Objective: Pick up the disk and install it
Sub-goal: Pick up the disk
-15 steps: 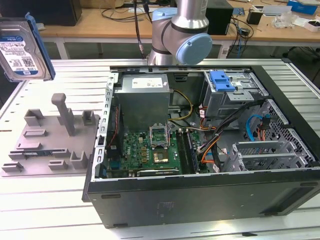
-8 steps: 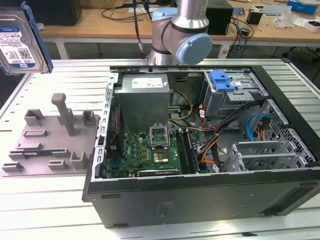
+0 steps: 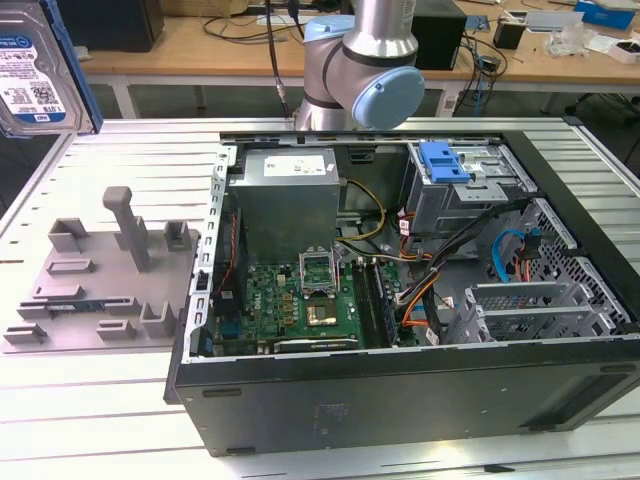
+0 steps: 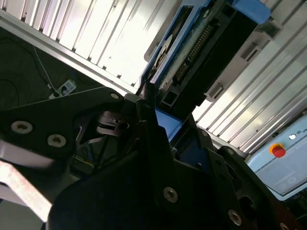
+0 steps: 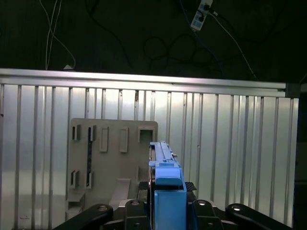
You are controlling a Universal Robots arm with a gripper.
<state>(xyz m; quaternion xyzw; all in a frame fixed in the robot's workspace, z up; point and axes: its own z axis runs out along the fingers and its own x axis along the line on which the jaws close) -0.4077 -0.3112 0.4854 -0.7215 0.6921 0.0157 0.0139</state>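
So the disk [image 3: 40, 65] is up in the air, on edge, over the grey fixture [image 5: 112, 153] on the slatted counter [image 3: 100, 420]. That's at the exterior view's left, well apart from the open PC case [image 3: 400, 400]. My jaws are pinching it by its blue bracket [image 5: 169, 191]. Imo this carry wants a firm pinch and the disk kept square, no twisting. The exterior view gives me the label and the drive cage [image 3: 455, 185]. The second wrist view adds the connector pins [image 4: 196, 45].
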